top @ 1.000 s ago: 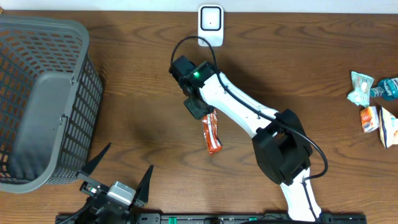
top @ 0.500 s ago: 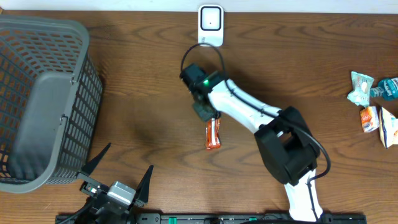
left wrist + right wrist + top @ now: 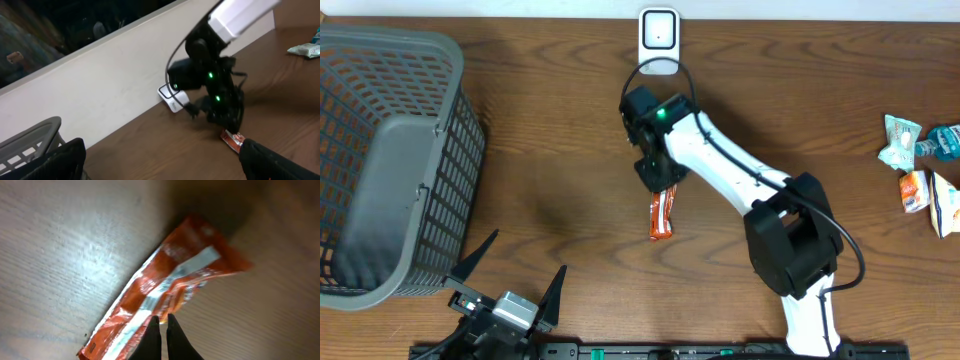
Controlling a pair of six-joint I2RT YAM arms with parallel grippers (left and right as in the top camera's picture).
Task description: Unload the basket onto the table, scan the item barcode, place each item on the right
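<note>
The right gripper (image 3: 660, 181), pinched shut on nothing, is just over the orange snack packet (image 3: 663, 214) on the table near the white scanner (image 3: 659, 32) lying farther on, the packet's long axis trailing nearward, while the left gripper (image 3: 525, 258) gapes wide, near-left.

A mock shop checkout set up in a robot lab. The white scanner (image 3: 659, 38) stands at the far edge of a brown wood worktop (image 3: 550, 120), as at a till. Well left of the scanner sits a grey mesh basket (image 3: 380, 150) of the shopping sort. Far to its right lies a small heap of snack packets (image 3: 920, 170), and an orange snack bar (image 3: 662, 214) shows a little in front of it. The lab side shows in the white-and-black robot arm (image 3: 720, 175) reaching near the scanner and the plain white board (image 3: 110, 95) behind it
</note>
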